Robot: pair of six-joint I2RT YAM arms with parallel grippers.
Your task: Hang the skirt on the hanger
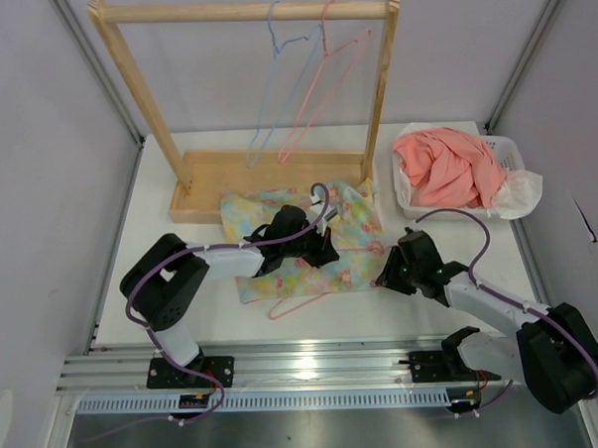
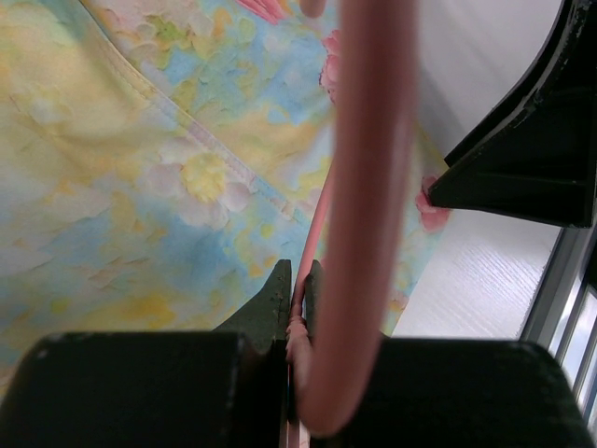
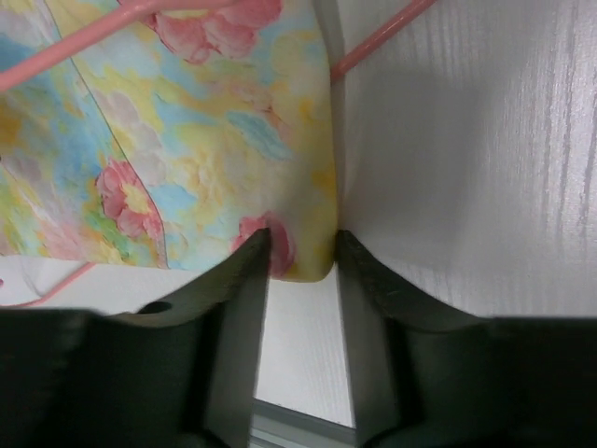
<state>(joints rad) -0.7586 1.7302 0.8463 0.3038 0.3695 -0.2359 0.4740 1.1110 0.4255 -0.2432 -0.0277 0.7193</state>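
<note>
1. Progress: partway, my read. The skirt (image 1: 354, 231) lies flat on the table (image 1: 382, 315) just in front of the wooden rack (image 1: 240, 8), and the pink hanger (image 1: 293, 309) is down there with it, not on the rail.
2. Hanger vs skirt: in the top view a pink wire corner sticks out past the skirt's near edge. In the right wrist view the wire (image 3: 65, 47) runs across the cloth (image 3: 187, 140) and pokes out over bare table. Can't tell how much of the frame is inside the cloth or where the hook is.
3. Left gripper (image 1: 320, 245): sits over the middle of the skirt. Left wrist view shows its fingers (image 2: 275, 308) pinched tight on the pink wire (image 2: 364, 187), floral cloth (image 2: 140, 187) right beneath.
4. Right gripper (image 1: 385, 273): at the skirt's right near corner. Fingers (image 3: 247, 271) are parted, with the cloth corner lying in the gap and not clamped.
5. Left to do: grab that corner, work the cloth properly onto the frame, then lift.
6. Orientation: the skirt's long axis runs left-right, roughly parallel to the table's near edge, slightly skewed. The visible hanger wire follows about the same line.
</note>
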